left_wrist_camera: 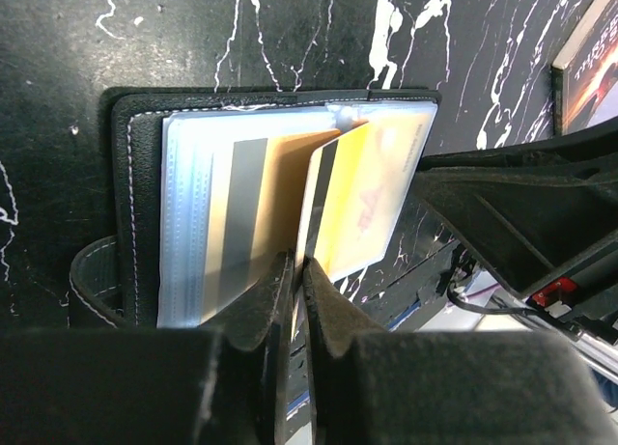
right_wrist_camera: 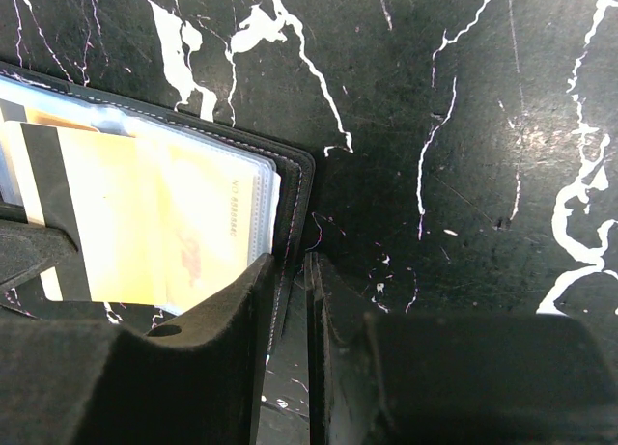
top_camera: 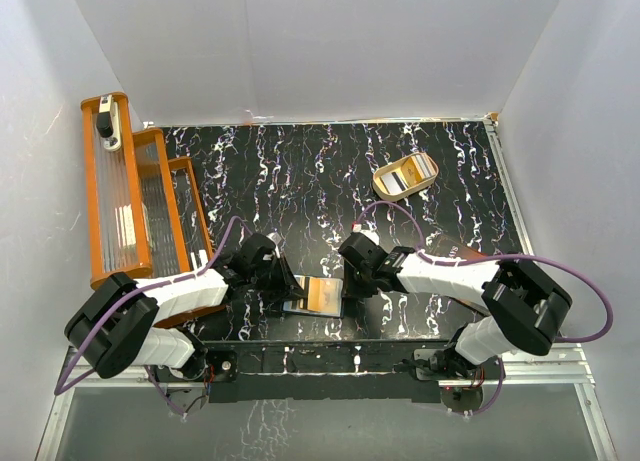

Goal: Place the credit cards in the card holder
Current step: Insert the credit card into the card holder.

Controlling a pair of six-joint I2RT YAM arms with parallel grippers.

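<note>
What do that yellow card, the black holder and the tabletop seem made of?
The card: probably thin glossy plastic; it shines and carries a dark stripe.
The holder: matte black leather or imitation, with pale stitching along its edge; its sleeves look like clear soft plastic.
The tabletop: black with white veins like marble, though possibly a printed surface.

White shells w/ black joint housings on left arm (top_camera: 175,293) & right arm (top_camera: 440,273); purple cable loops along each. Matte black, textured fingers (left_wrist_camera: 253,315) on left gripper (left_wrist_camera: 298,266); right gripper (right_wrist_camera: 293,262) same.
</note>
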